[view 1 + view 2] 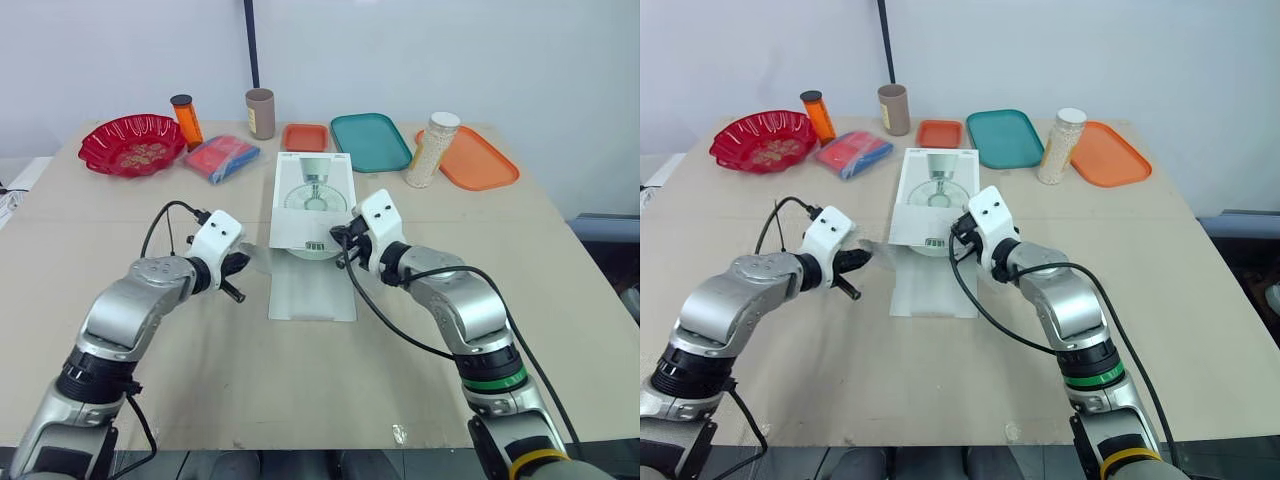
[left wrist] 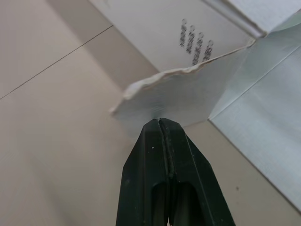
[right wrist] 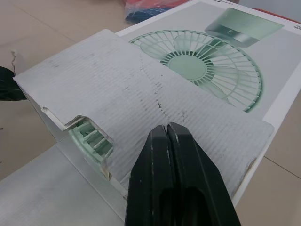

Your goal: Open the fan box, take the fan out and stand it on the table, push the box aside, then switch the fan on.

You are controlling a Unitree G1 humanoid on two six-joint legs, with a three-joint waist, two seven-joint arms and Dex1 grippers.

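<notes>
Both grippers work the near end of the fan box (image 1: 313,200), which lies flat mid-table (image 1: 520,300), picture side up. From the head camera I have the left gripper (image 1: 243,263) at the box's 8 o'clock and the right gripper (image 1: 340,238) at its 5 o'clock. A long flap (image 1: 312,290) lies flat on the table at the box's 6 o'clock.

Around the box's far end, from 10 round to 2 o'clock, I count a red bowl (image 1: 132,143), an orange bottle (image 1: 186,120), a blue-and-red packet (image 1: 221,157), a brown cup (image 1: 260,113), a small orange tray (image 1: 305,137), a teal tray (image 1: 370,141), a jar of white grains (image 1: 432,150) and a larger orange tray (image 1: 470,158).

On the left wrist camera the fingers (image 2: 150,160) are pressed together, their tips touching the edge of a side flap (image 2: 178,101). I cannot tell whether they pinch it.

On the right wrist camera the fingers (image 3: 155,174) are likewise closed tight, in front of a grey top flap (image 3: 141,94). Through a notch in that flap I see the green fan (image 3: 89,136) inside the box.
</notes>
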